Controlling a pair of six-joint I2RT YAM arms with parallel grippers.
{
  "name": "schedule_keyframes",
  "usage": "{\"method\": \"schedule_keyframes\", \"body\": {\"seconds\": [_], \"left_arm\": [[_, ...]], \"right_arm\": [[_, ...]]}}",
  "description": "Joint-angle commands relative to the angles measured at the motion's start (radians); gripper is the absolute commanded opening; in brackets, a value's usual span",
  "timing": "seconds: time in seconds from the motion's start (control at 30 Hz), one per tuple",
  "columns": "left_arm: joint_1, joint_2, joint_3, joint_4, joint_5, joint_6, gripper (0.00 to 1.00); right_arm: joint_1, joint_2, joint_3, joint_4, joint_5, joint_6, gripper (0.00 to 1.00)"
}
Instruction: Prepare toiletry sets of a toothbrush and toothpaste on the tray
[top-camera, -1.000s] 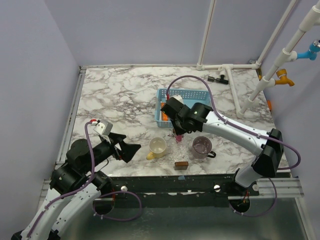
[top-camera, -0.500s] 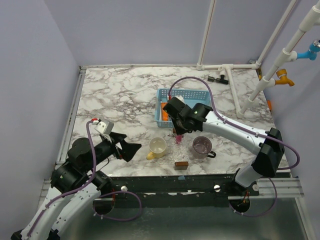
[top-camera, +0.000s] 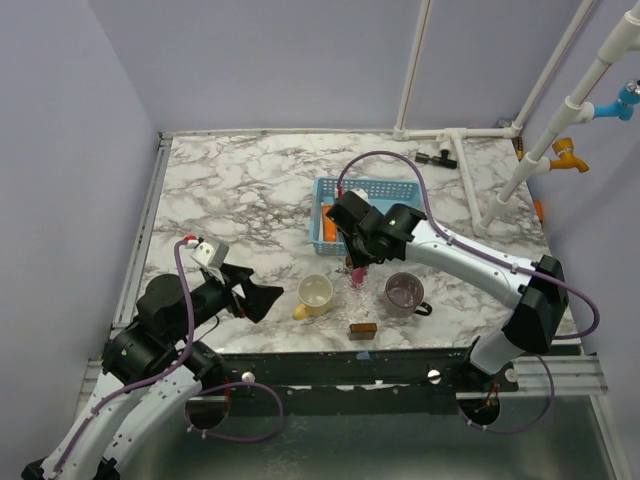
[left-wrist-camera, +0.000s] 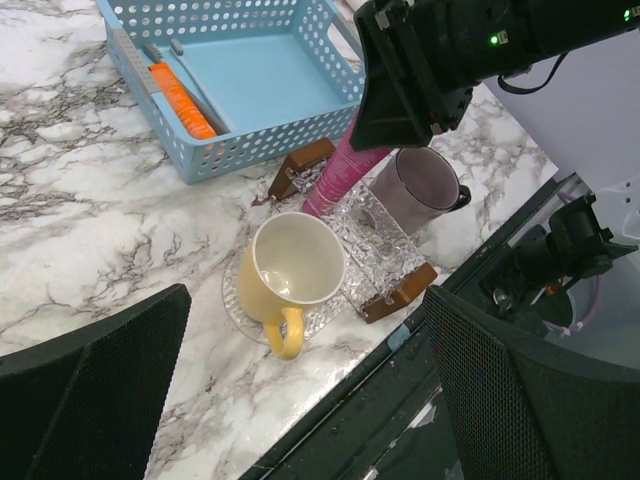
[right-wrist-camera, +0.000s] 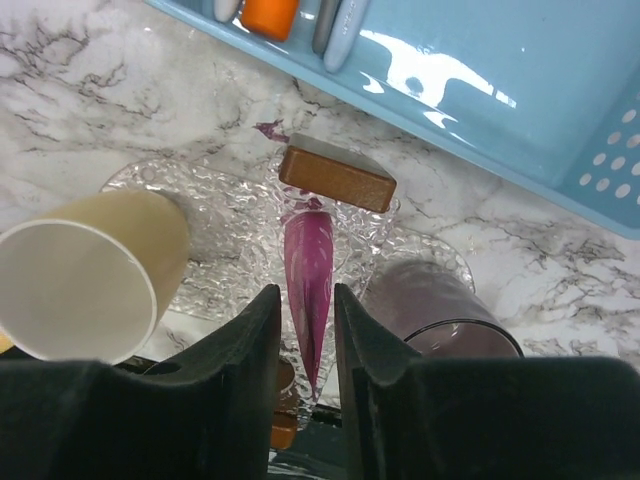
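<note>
A magenta toothpaste tube (right-wrist-camera: 306, 255) stands tilted in the clear glass tray (right-wrist-camera: 236, 222), whose ends are brown wood (right-wrist-camera: 335, 172). My right gripper (right-wrist-camera: 306, 295) is partly open round the tube's upper end, right above the tray; from the top view it (top-camera: 354, 262) sits between the yellow mug (top-camera: 315, 292) and the purple cup (top-camera: 403, 292). The tube (left-wrist-camera: 338, 172) and tray (left-wrist-camera: 378, 240) also show in the left wrist view. An orange tube (left-wrist-camera: 182, 100) lies in the blue basket (left-wrist-camera: 265, 140). My left gripper (top-camera: 255, 298) is wide open and empty, left of the mug.
The yellow mug (left-wrist-camera: 290, 272) stands on a round glass coaster, the purple cup (left-wrist-camera: 415, 188) on another. The blue basket (top-camera: 365, 205) is behind the tray and holds grey items beside the orange one. The table's front edge (left-wrist-camera: 380, 350) runs just past the tray. White pipes (top-camera: 470, 170) stand at the back right.
The right wrist has turned slightly over the tray, with the tube still under it. The left arm has barely moved.
</note>
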Motion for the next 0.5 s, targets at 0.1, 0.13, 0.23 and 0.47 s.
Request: {"method": "schedule_keyframes", "body": {"seconds": [0.1,0.13,0.23,0.47], "left_arm": [[0.003,0.015,-0.005,0.015,-0.014,0.018,0.99],[0.003,0.014,-0.005,0.015,-0.014,0.017,0.99],[0.003,0.016,-0.005,0.015,-0.013,0.017,0.99],[0.003,0.017,-0.005,0.013,-0.012,0.016,0.99]], "right_arm": [[-0.003,0.007,0.116,-0.042,0.016,-0.012,0.39],[-0.003,0.009,0.133,-0.045,0.020,-0.013,0.40],[-0.004,0.023,0.180,-0.057,0.036,-0.013,0.41],[-0.052,0.094,0.289,-0.042,0.040,-0.030,0.41]]}}
